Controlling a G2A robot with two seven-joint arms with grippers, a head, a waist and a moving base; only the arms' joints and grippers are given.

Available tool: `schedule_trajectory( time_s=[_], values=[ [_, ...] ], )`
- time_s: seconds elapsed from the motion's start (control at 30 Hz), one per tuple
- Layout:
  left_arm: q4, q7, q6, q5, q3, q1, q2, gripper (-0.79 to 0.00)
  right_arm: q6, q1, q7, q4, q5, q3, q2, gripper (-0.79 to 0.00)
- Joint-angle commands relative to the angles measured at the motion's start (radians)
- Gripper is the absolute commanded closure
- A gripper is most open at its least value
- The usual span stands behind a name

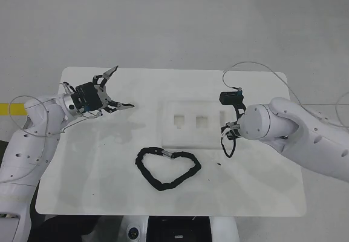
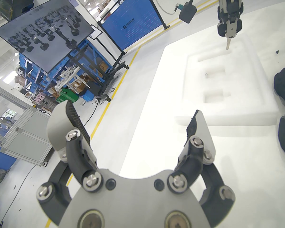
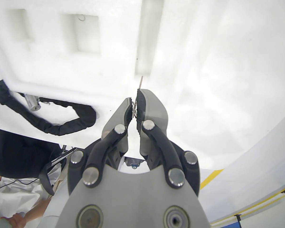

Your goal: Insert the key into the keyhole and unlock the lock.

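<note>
A black fabric-covered chain lock lies in a loop on the white table, in front of the foam tray. Its metal cylinder with the keyhole rests against the tray's near edge. My right gripper is shut on a small silver key, blade pointing past the fingertips, over the tray's right end. From the left wrist view the key hangs blade-down from that gripper. My left gripper stands open with nothing in it, above the table's left side, well away from the lock.
The white foam tray has two square pockets and one long slot. The right arm's wrist camera and cable sit above the tray's right end. Bare table lies to the left of and in front of the chain.
</note>
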State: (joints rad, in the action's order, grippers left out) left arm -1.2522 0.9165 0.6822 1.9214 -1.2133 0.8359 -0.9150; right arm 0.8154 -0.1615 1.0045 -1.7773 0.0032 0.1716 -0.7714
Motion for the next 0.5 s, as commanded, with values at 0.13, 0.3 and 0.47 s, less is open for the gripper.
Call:
schedule_trajectory(
  time_s=[0.13,0.3,0.47],
  values=[
    [0.0,0.0,0.0,0.0,0.0,0.0,0.0,-0.785,-0.027,-0.015,-0.032,-0.037,0.108,0.065,0.027,0.0],
    [0.0,0.0,0.0,0.0,0.0,0.0,0.0,-0.785,-0.146,-0.097,-0.092,-0.062,0.157,0.139,0.089,0.0],
    [0.0,0.0,0.0,0.0,0.0,0.0,0.0,-0.785,-0.3,-0.207,-0.183,-0.092,0.192,0.214,0.156,0.0]
  ],
)
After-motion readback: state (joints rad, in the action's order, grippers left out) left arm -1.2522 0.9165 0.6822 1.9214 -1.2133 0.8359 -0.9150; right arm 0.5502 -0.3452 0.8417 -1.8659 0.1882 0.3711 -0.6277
